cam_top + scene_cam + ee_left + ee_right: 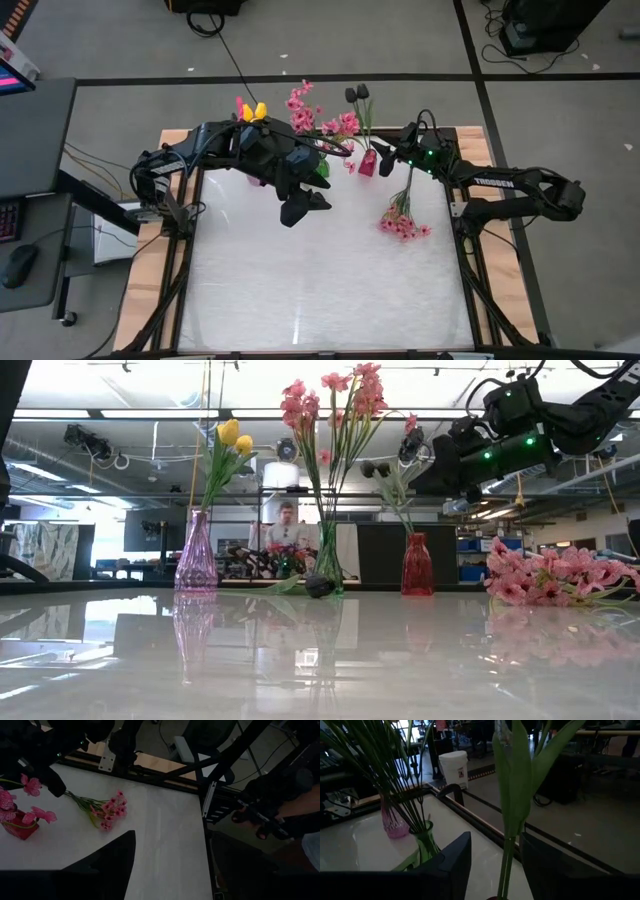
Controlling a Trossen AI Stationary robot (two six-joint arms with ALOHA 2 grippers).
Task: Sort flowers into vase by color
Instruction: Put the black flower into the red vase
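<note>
Three vases stand in a row at the table's far edge. A purple vase (pixel 196 555) holds yellow tulips (pixel 256 110). A green vase (pixel 327 565) holds pink blossoms (pixel 322 124). In the red vase (pixel 367 164) stand dark tulips (pixel 358 95). My right gripper (pixel 495 867) is open at the red vase, level, one finger on each side of a tulip's green stem (pixel 507 860); a gap shows on both sides. A loose pink spray (pixel 403 222) lies flat on the table. My left gripper (pixel 305 208) hangs open above the table's middle, holding nothing.
The white tabletop (pixel 320 290) is bare toward the near edge. A wooden and dark metal frame (pixel 470 250) borders it. In the low view a person (pixel 288 525) sits far behind the vases. A desk (pixel 30 190) with a mouse stands beyond the left edge.
</note>
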